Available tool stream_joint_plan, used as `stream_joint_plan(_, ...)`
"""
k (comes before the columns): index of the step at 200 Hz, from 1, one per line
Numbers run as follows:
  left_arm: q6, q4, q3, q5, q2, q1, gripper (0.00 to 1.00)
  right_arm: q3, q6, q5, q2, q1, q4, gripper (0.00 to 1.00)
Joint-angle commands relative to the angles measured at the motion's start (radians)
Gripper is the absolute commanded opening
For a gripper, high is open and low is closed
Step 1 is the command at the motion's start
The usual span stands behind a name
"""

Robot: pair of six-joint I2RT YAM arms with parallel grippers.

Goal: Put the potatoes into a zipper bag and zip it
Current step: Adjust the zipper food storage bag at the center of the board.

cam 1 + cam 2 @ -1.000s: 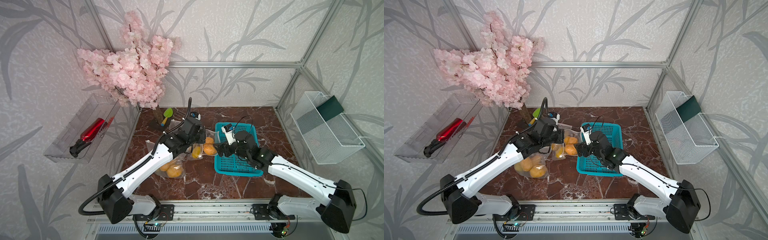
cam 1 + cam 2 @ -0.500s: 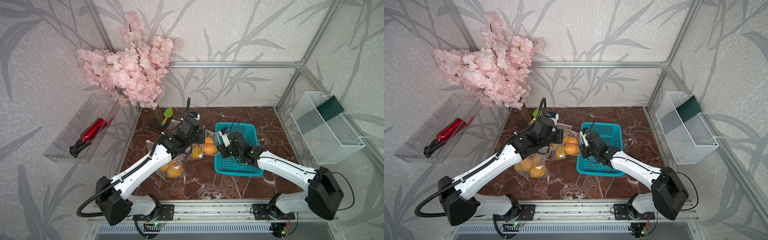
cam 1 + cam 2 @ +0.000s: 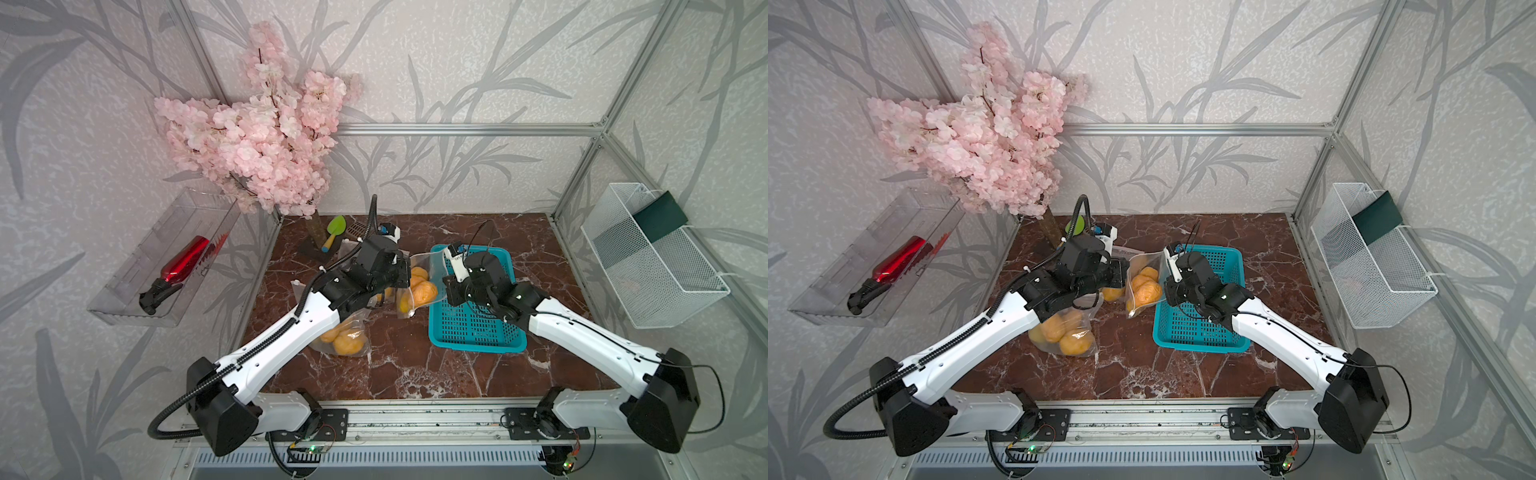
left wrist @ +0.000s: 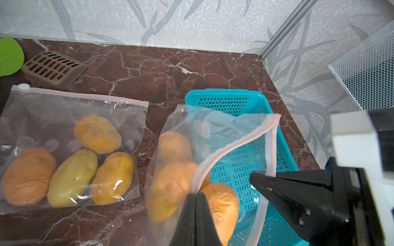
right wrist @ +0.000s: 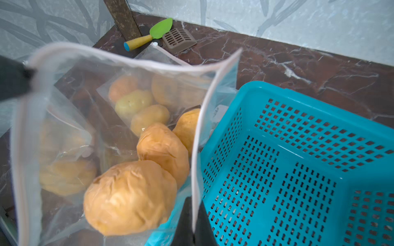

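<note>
A clear zipper bag [image 3: 417, 277] with a pink zip strip hangs between my two grippers at the teal basket's left edge, its mouth open. Three wrinkled orange-tan potatoes [image 5: 130, 196] and a yellow one lie inside it. My left gripper [image 4: 195, 194] is shut on the near side of the bag's rim [image 4: 226, 147]. My right gripper [image 5: 193, 202] is shut on the opposite side of the rim, over the basket's wall. Both grippers show in both top views, left gripper [image 3: 1124, 274] and right gripper [image 3: 1166, 286], on either side of the bag [image 3: 1142, 286].
Two more bags of potatoes lie on the marble: one zipped [image 4: 70, 149] behind the left arm, one [image 3: 345, 338] under it. The teal basket [image 3: 478, 328] sits right of the held bag. A green trowel [image 3: 334, 230], brown scoop [image 3: 356, 228] and blossom branch [image 3: 257, 141] stand at the back left.
My right gripper closed on the bag's rim. The left gripper kept its hold and place.
</note>
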Motion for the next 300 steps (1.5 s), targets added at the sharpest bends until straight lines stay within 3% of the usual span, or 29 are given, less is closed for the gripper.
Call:
stream_joint_plan(1,-0.033,0.029,0.026,0.025,0.038,0.004,0.0,0.075,-0.037,0.047,-0.002,-0.001,-0.069,0.0)
stream_joint_plan(38,-0.084,0.029,0.04,0.001,0.083,0.007,0.0,0.179,-0.063,-0.011,0.117,-0.001,-0.08,0.0)
stream_joint_plan(77,-0.121,0.015,0.039,-0.097,0.092,0.026,0.0,0.205,-0.103,-0.079,0.201,-0.003,-0.003,0.02)
stream_joint_plan(88,-0.131,0.009,0.039,-0.129,0.094,0.037,0.0,0.208,-0.118,-0.087,0.208,-0.002,0.021,0.17)
stream_joint_plan(101,-0.148,-0.002,0.045,-0.16,0.094,0.055,0.0,0.205,-0.136,-0.089,0.205,-0.003,0.045,0.5)
stream_joint_plan(121,-0.18,0.013,0.036,-0.177,0.092,0.087,0.0,0.148,-0.157,-0.075,0.164,-0.002,0.118,0.87)
stream_joint_plan(133,-0.204,0.031,0.03,-0.164,0.094,0.108,0.0,0.061,-0.179,-0.105,0.11,-0.002,0.221,1.0)
stream_joint_plan(173,-0.279,0.016,0.053,-0.164,0.127,0.16,0.0,-0.3,-0.303,-0.207,-0.081,0.041,0.628,0.99)
stream_joint_plan(203,-0.349,0.025,0.02,-0.176,0.129,0.188,0.0,-0.5,-0.393,-0.25,-0.111,0.077,0.937,0.99)
stream_joint_plan(228,-0.395,0.029,-0.002,-0.195,0.114,0.198,0.0,-0.549,-0.378,-0.303,-0.047,0.078,1.087,0.99)
stream_joint_plan(300,-0.436,0.074,-0.056,-0.185,0.061,0.198,0.0,-0.529,-0.312,-0.468,0.311,0.106,1.535,0.97)
